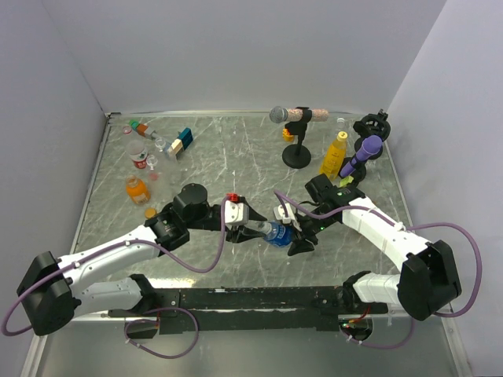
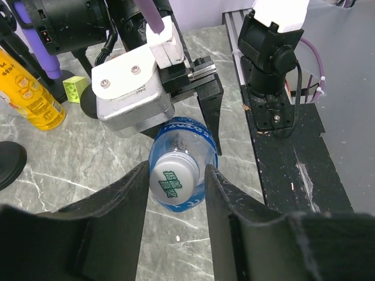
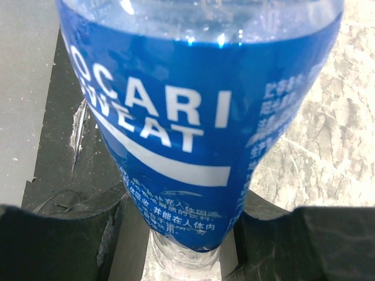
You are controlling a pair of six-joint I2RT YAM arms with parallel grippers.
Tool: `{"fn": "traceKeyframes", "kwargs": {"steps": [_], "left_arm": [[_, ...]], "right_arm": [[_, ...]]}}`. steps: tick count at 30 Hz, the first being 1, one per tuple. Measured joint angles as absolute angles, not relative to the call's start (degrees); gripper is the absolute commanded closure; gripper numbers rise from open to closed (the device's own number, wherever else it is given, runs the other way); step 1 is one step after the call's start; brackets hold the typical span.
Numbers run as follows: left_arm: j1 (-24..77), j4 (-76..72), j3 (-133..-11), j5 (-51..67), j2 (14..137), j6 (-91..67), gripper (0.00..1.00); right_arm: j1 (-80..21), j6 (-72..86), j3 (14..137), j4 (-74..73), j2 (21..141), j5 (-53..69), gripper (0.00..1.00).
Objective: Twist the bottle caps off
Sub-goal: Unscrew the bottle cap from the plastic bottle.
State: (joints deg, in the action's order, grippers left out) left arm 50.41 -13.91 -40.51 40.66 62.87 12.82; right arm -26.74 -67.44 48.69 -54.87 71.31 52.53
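Note:
A clear bottle with a blue label (image 1: 277, 233) hangs tilted, cap end up, between both arms, well above the table. My right gripper (image 1: 297, 238) is shut on the bottle's body (image 3: 176, 129), its fingers pressed to the lower label (image 3: 181, 234). The bottle's white cap with green print (image 2: 173, 180) points into the left wrist view. My left gripper (image 2: 176, 175) stands round that cap: the left finger (image 2: 126, 193) touches it and a thin gap shows at the right finger. In the top view the left gripper (image 1: 253, 229) meets the bottle's neck.
A yellow bottle (image 1: 334, 155) stands at the back right beside a purple microphone (image 1: 365, 151) and a microphone on a round stand (image 1: 295, 118). An orange bottle (image 1: 136, 188), other small bottles (image 1: 138, 155) and toy blocks (image 1: 185, 140) sit at the back left. A loose orange cap (image 1: 149, 212) lies near the left arm.

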Motion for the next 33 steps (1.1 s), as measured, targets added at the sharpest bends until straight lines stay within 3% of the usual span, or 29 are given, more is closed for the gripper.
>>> {"fn": "traceKeyframes", "kwargs": {"steps": [7,13,16,24,33], "left_arm": [[50.37,-13.39,-40.53,40.62,63.59,12.82,0.55],[50.30,-12.80,-40.53,39.99,63.61,12.58,0.74],[50.30,-12.82,-40.53,39.97,63.61,12.08,0.99],[50.33,-11.64,-41.52,36.10,63.61,1.32,0.99],[51.83,-0.95,-45.98,20.53,63.46,-38.59,0.99]], "right_arm": [[-26.74,-67.44,48.69,-55.11,71.35,52.47,0.69],[-26.74,-67.51,48.69,-55.29,71.35,52.42,0.69],[-26.74,-67.46,48.69,-55.29,71.35,52.34,0.69],[-26.74,-66.81,48.69,-55.02,71.37,52.53,0.69],[-26.74,-64.49,48.73,-53.41,71.70,51.94,0.70]]}}
